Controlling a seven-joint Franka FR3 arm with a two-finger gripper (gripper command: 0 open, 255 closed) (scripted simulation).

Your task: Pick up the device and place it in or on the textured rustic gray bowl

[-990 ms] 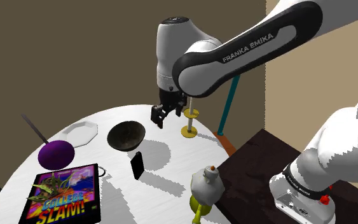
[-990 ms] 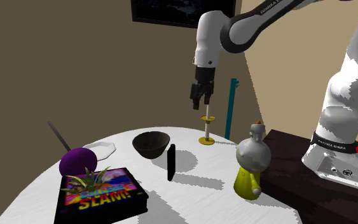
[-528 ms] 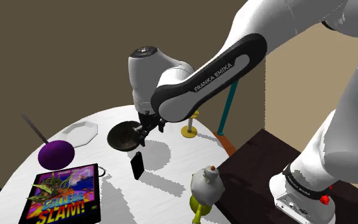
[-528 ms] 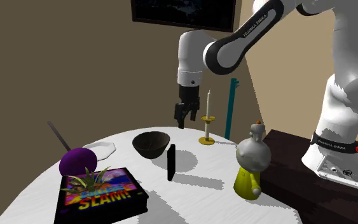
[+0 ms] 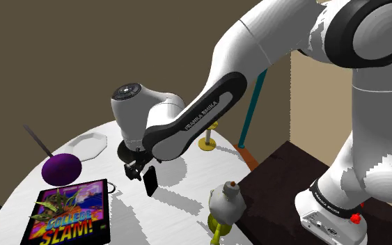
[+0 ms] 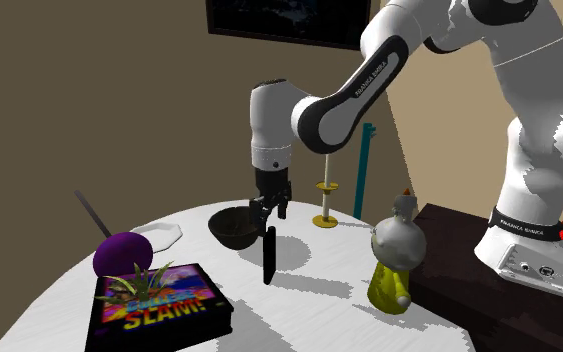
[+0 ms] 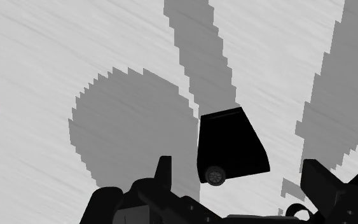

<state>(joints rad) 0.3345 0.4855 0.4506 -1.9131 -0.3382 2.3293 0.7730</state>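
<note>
Tan walls behind white round table (image 6: 49, 300). Poised over upright black device (image 6: 269, 255) with gripper (image 6: 267, 208) spread, gripping nothing. At 6 o'clock from gripper in second exterior view, long axis vertical, perhaps already between fingers. Dark bowl (image 6: 234, 228) just beside, at 10 o'clock.

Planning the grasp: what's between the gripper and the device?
Nothing: wrist view shows the device just ahead of the open gripper, bare table beneath.

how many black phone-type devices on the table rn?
1. The black device stands on edge on the white table, just below the open jaws and beside the dark bowl. The arm may hide more in the shoulder view.
</note>
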